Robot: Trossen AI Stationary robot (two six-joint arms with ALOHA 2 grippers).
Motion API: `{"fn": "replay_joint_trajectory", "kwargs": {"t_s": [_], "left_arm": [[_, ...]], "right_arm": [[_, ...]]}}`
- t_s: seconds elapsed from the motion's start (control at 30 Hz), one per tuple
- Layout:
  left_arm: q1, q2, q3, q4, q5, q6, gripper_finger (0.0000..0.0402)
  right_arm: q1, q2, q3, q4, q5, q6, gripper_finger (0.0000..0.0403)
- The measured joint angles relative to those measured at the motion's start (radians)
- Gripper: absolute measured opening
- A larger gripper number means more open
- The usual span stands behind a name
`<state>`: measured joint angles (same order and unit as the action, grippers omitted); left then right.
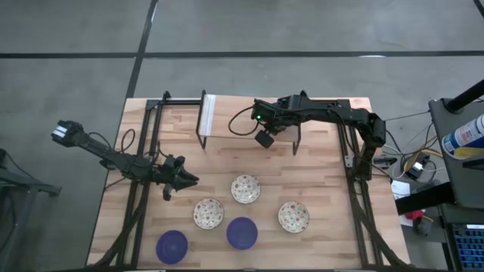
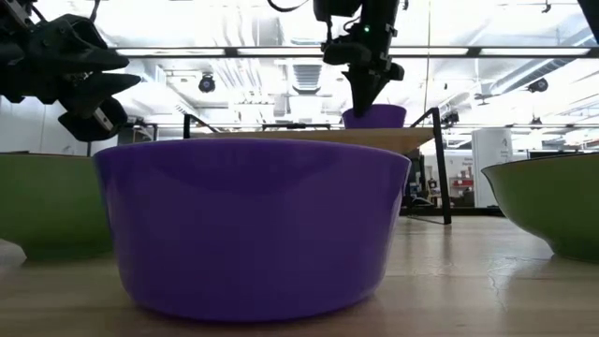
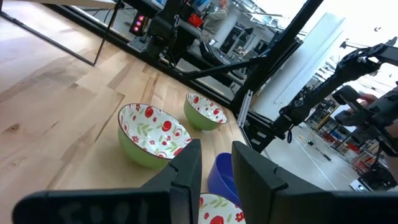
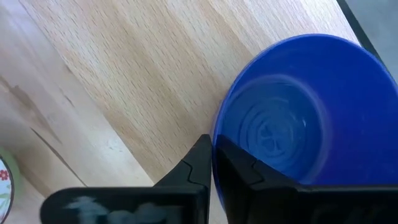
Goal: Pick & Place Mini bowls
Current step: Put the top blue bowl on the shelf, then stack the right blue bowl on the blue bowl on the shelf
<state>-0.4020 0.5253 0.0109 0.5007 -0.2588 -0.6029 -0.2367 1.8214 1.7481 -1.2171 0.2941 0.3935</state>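
Note:
Five mini bowls sit on their bases on the near part of the table. Three are white inside with a red pattern (image 1: pixel 246 189), (image 1: pixel 208 213), (image 1: pixel 293 216), and two are blue (image 1: pixel 242 233), (image 1: pixel 172 245). My right gripper (image 4: pixel 213 144) is shut on a third blue bowl (image 4: pixel 305 112) at the raised wooden shelf (image 2: pixel 318 139); from above, the gripper (image 1: pixel 265 139) hides that bowl. My left gripper (image 1: pixel 193 180) hovers open above the table, left of the patterned bowls, touching nothing. Its fingers (image 3: pixel 186 171) point toward them. My right gripper pinches the blue bowl's rim (image 4: pixel 219 134): one finger (image 4: pixel 200 163) is outside the wall and the other (image 4: pixel 239 171) inside. It comes from above, pointing down. The bowl (image 2: pixel 374 116) stays upright with its base at the shelf top; whether it rests there I cannot tell.
The shelf stands on thin black legs (image 1: pixel 203 128) over the far middle of the table. Black frame rails (image 1: pixel 144 174), (image 1: pixel 355 174) run along the left and right sides. Bare wood lies between the shelf and the bowls (image 1: pixel 242 162).

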Motion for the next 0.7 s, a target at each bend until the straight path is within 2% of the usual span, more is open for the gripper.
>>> {"fn": "replay_joint_trajectory", "kwargs": {"t_s": [0.7], "left_arm": [[0.000, 0.000, 0.000, -0.006, 0.000, 0.000, 0.0083]], "right_arm": [[0.001, 0.000, 0.031, -0.011, 0.021, -0.004, 0.0085]]}}
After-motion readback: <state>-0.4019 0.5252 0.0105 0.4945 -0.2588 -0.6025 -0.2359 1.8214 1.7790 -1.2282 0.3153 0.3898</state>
